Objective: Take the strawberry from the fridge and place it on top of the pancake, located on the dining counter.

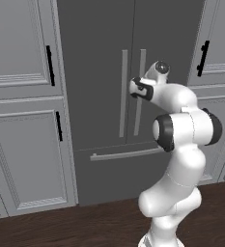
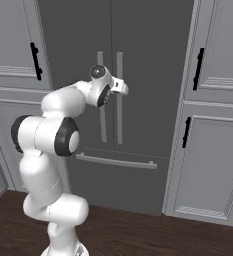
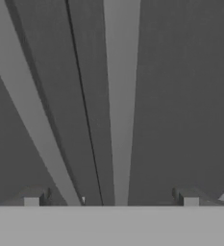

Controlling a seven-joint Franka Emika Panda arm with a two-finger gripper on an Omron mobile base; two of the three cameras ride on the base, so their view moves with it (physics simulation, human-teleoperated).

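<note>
- Left base view: the white arm (image 1: 184,144) rises from the dark wood floor (image 1: 61,226) and reaches toward the fridge (image 1: 99,58), a tall dark grey unit whose two doors are shut.
- Two long vertical bar handles (image 1: 124,91) flank the seam between the doors; a horizontal bar (image 1: 126,154) crosses the lower drawer beneath them.
- The end effector (image 3: 111,199) is raised close in front of those handles, level with their upper part, not touching either in the hand view.
- Hand view: its two grey fingertips (image 3: 32,198) stand wide apart, nothing between them, with the door seam and one pale handle running up the middle.
- Light grey panelled cabinets (image 2: 218,150) with black handles (image 2: 199,69) stand on both sides of the fridge.
- The strawberry cannot be seen behind the closed doors.
</note>
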